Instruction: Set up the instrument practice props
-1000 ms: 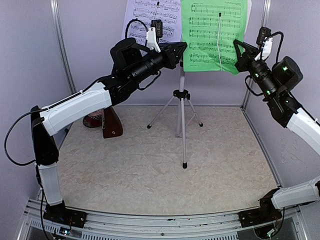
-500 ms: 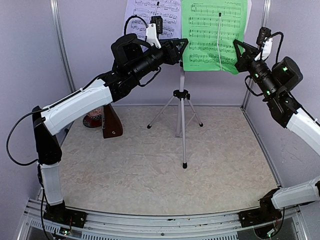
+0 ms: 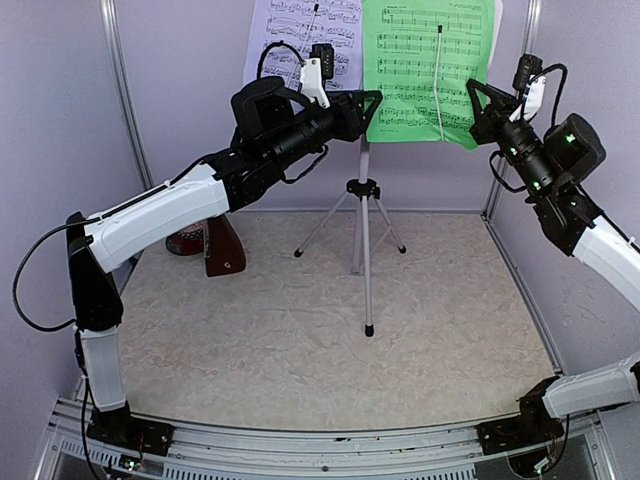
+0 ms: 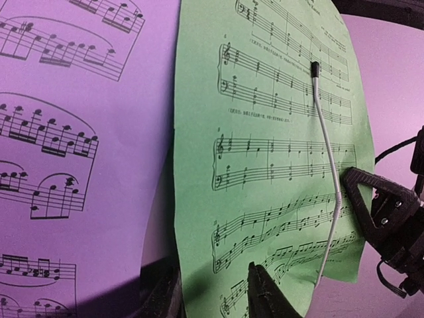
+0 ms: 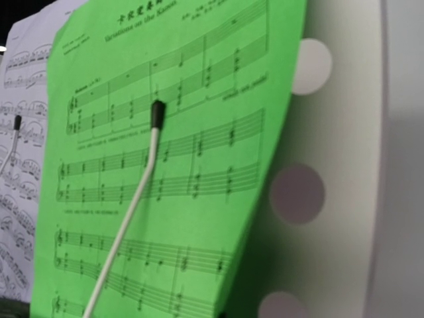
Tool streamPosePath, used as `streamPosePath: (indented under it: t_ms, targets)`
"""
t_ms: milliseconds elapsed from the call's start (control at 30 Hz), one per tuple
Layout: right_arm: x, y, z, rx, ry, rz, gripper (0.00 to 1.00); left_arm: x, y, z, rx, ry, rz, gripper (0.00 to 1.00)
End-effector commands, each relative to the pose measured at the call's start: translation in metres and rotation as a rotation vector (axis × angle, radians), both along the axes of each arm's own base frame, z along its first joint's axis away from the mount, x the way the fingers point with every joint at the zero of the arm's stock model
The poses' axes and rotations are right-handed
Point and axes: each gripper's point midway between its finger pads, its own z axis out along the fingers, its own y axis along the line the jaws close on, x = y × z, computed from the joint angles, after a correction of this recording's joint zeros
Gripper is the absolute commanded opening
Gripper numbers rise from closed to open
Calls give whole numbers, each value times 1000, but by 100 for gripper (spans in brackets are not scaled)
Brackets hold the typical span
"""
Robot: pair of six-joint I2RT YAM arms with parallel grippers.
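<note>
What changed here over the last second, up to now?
The left end effector edged right toward the green sheet, and its jaws parted; they now straddle the sheet's lower edge. The right end effector, shut beside that sheet, the lavender sheet, the stand and the metronome kept their places.

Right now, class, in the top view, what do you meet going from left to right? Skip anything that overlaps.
Metronome → lavender sheet → green sheet → right pincer.
</note>
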Motion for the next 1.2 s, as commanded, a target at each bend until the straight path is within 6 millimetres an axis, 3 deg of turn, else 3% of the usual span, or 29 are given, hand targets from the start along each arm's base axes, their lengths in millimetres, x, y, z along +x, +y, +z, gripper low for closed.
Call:
streamPosePath:
  t_ms: [0, 133, 300, 833, 1167]
  targets:
    - [-4, -3, 0, -7, -15, -6, 0, -2, -2, 8, -6, -7, -4, 28]
    - [-4, -4, -1, -10, -13, -11, 0, -2, 1, 18, -11, -33, 13, 10]
    - [-4, -6, -2, -13, -13, -25, 0, 0, 3, 29, -7, -55, 38, 0]
    - [0, -12, 9, -7, -61, -83, 0, 13, 5, 37, 15, -120, 77, 0]
    - [7, -11, 9, -11, -70, -105, 0, 29, 22, 47, -20, -144, 96, 0]
